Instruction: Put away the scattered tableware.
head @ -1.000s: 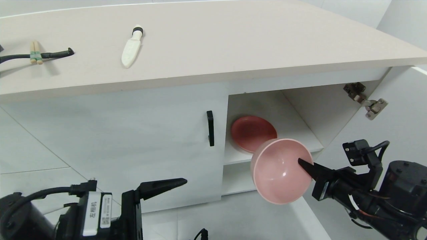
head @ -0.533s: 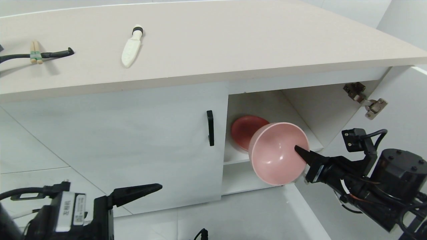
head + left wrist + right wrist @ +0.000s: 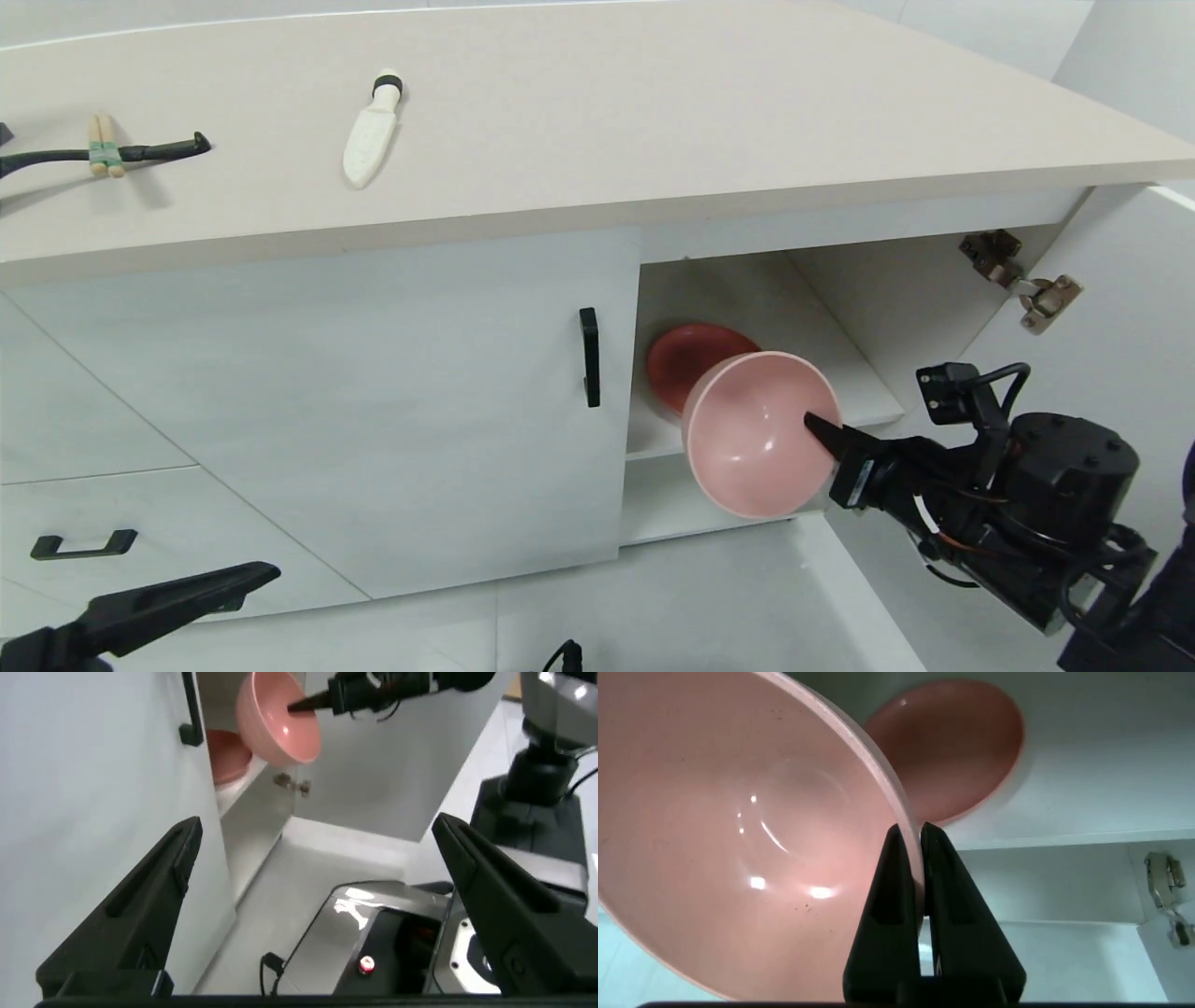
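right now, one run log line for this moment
right pincer: shut on pink bowl rim, before cabinet shelf | red plate: on shelf behind bowl | left pincer: open, empty | knife, chopsticks: on countertop

We're looking at a pale beige tabletop [image 3: 653, 112] over a white cabinet [image 3: 280, 373], its left door [image 3: 420, 420] closed, with a black handle [image 3: 588, 357]. The right side stands open, and we see a white shelf [image 3: 803, 317] inside and a metal hinge [image 3: 1022, 280] at its right edge. Below it all, a light grey floor [image 3: 653, 607], evenly lit.
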Controlling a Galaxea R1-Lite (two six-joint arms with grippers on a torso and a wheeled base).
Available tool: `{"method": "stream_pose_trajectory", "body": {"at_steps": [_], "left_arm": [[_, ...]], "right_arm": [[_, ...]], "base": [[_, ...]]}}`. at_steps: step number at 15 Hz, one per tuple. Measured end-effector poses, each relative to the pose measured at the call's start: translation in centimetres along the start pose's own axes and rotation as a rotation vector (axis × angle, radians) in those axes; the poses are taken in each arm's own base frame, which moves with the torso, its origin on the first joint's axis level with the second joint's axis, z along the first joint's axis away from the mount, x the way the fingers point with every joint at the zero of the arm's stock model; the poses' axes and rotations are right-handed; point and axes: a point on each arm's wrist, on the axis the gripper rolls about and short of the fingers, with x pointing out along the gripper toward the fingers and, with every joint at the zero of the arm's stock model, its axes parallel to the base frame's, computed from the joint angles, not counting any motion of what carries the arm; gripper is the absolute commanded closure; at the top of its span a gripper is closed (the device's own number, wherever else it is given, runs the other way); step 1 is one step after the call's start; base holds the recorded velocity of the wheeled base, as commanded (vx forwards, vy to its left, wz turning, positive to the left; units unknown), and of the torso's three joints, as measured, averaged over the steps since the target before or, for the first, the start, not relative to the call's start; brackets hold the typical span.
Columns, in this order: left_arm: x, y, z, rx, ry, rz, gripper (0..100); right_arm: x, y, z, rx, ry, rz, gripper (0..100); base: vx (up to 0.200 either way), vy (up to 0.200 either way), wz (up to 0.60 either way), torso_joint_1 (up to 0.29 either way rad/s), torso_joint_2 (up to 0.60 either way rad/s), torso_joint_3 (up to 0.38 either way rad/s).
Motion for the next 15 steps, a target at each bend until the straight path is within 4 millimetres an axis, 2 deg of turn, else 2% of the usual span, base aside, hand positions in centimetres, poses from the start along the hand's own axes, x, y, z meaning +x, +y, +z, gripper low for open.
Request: {"method": "stream_pose_trajectory", "body": {"at_steps": [6, 15], "left_arm": [[-0.6, 0.2, 0.9, 0.031, -0.059, 0.060, 0], [-0.7, 0.3, 1.9, -0.016, -0.103, 0.079, 0]], "right_arm": [[3.6, 0.0, -0.6, 0.003, -0.038, -0.053, 100], [6.0, -0.2, -0.2, 0.009, -0.085, -0.052, 100]], "base": [[0.000, 0.000, 0.00, 0.000, 0.00, 0.000], [0.000, 0.000, 0.00, 0.000, 0.00, 0.000]]}}
